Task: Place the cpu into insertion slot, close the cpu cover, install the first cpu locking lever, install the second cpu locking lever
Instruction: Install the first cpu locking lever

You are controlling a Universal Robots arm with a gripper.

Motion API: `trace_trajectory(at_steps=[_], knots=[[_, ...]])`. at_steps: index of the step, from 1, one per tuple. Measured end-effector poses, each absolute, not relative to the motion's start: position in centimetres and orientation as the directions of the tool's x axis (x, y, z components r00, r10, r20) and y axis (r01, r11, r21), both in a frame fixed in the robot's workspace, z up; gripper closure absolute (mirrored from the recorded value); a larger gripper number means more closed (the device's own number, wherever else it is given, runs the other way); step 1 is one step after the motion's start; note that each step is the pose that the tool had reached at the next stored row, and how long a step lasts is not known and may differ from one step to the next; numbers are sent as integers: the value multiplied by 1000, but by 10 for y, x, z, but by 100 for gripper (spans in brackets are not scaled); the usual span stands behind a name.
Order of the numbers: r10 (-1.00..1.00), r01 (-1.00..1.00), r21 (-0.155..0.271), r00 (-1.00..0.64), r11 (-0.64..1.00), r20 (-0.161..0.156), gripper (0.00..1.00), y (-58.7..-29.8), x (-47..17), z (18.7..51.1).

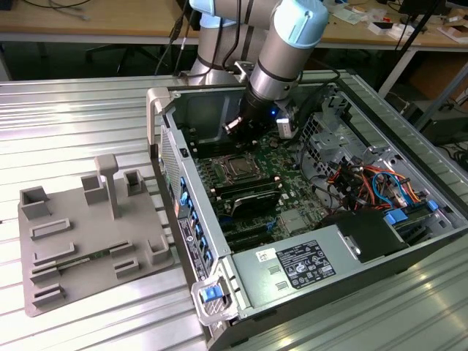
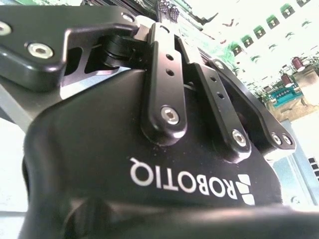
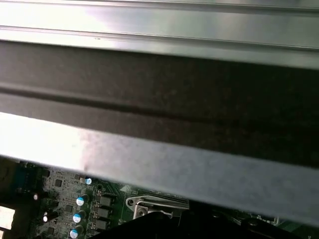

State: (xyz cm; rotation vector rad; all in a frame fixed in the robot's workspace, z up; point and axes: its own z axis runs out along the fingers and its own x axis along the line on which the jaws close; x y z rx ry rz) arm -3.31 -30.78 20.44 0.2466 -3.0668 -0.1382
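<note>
Below my arm, the cpu (image 1: 238,167) sits grey and square in the silver-rimmed insertion slot (image 1: 223,161). My gripper (image 2: 168,11) is mostly hidden; it is closed.

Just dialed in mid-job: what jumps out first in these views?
The open computer case on the ribbed metal table, its green motherboard exposed. The arm reaches down into the case, the gripper hanging just above the insertion slot. At the exterior view's left, a grey fixture plate lies beside the case.
</note>
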Motion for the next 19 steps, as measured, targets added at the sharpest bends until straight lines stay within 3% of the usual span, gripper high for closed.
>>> trace_trajectory(at_steps=[19], knots=[[-163, -157, 98, -985, 983, 54, 89, -314, -27, 203]])
